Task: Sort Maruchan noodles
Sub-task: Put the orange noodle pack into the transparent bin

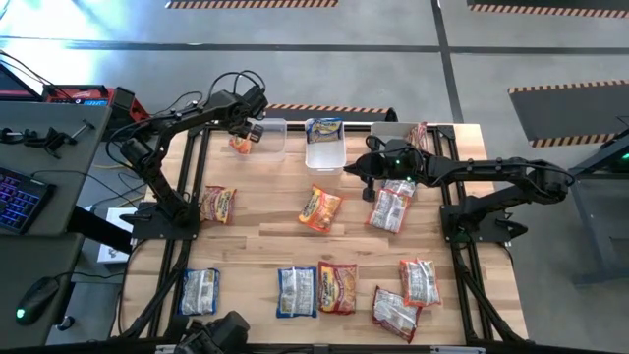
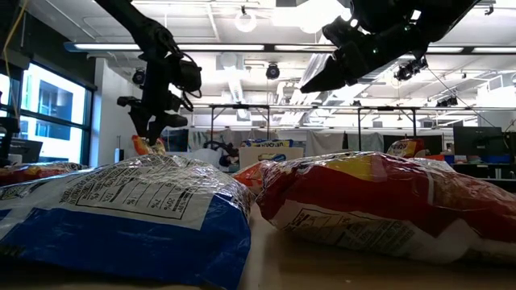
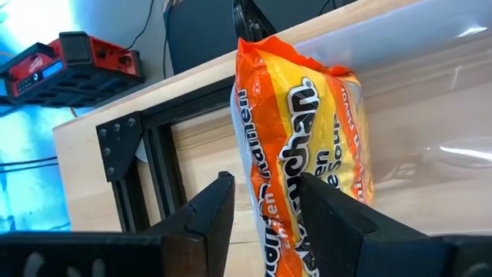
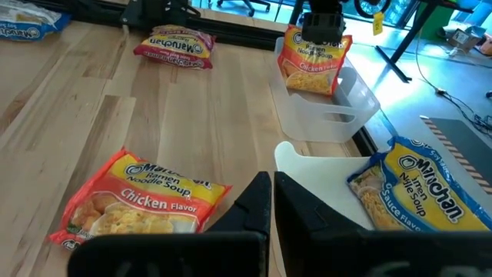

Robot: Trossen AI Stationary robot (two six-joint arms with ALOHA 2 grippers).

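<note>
Fingers of the left gripper (image 3: 261,208) are part open over an orange packet (image 3: 304,146) standing upright in the leftmost clear bin (image 1: 267,136). Right gripper (image 4: 270,201) is hovering fully closed and empty near the middle bin (image 1: 324,147), which is holding a blue packet (image 1: 324,128); other packets are lying scattered on the table (image 1: 256,236).

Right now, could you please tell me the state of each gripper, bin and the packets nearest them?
left gripper: part open over orange packet, standing upright in the left bin.
right gripper: shut, empty, above the table.
middle bin: holds one blue-and-white packet, leaning.
right bin: holds one pink packet.
chicken packet: flat on the table, unsorted.
</note>
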